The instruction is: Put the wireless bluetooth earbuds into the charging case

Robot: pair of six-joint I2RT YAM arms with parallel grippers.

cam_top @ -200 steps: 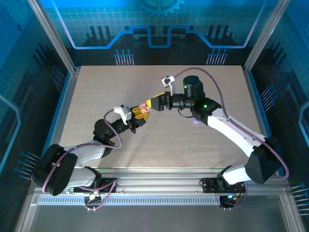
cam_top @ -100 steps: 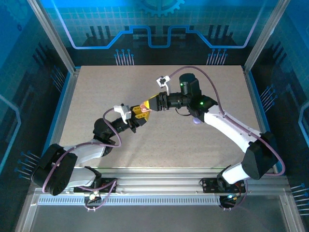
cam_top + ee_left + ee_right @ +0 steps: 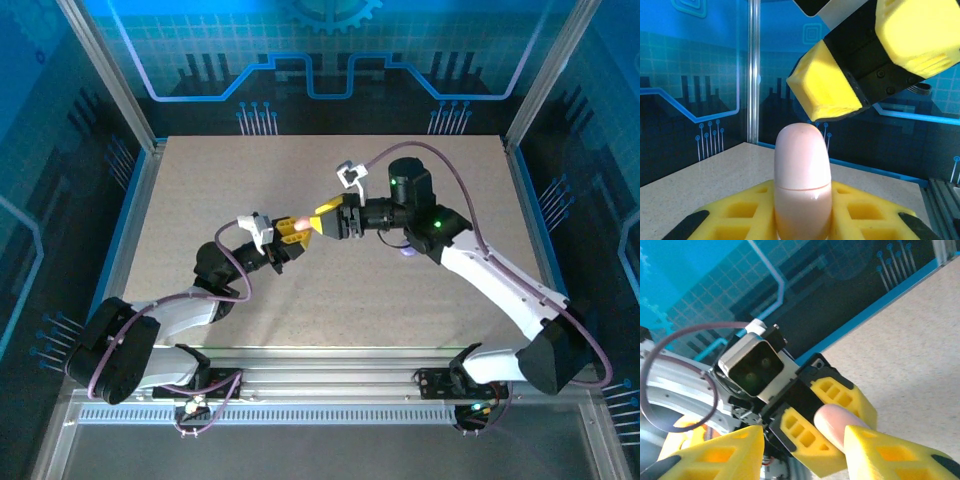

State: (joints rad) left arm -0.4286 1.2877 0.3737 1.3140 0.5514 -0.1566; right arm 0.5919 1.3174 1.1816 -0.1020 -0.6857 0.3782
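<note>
Step in hand (judged): right arm comes in to take the top of the case so the lid can be parted from the base.

Left gripper [image 3: 293, 231]: nearly shut, clamped on the pink case [image 3: 301, 222]. In the left wrist view its fingers [image 3: 740, 210] bear on the lower part, below the seam. The case is held in the air over the middle of the bench [image 3: 200, 190], a little left of centre.

Right gripper [image 3: 320, 222]: jaws part open, holding nothing. In the left wrist view one finger [image 3: 825, 90] hangs just above the case top with a gap between. In the right wrist view the case lies just beyond the right-hand finger, not centred in the gap.

To do it well:
- centre the case between the right jaws before closing
- grip only above the seam; a bite across it would pin the lid
- left clamp must stay put, below the seam
- close gently; the surface looks smooth and rounded and may squirt out

Orientation: long axis runs out along the left fingers, domed end pointing away from that wrist toward the right gripper. The seam crosses this axis. Cannot tell whether the case is a disc seen on edge.
</note>
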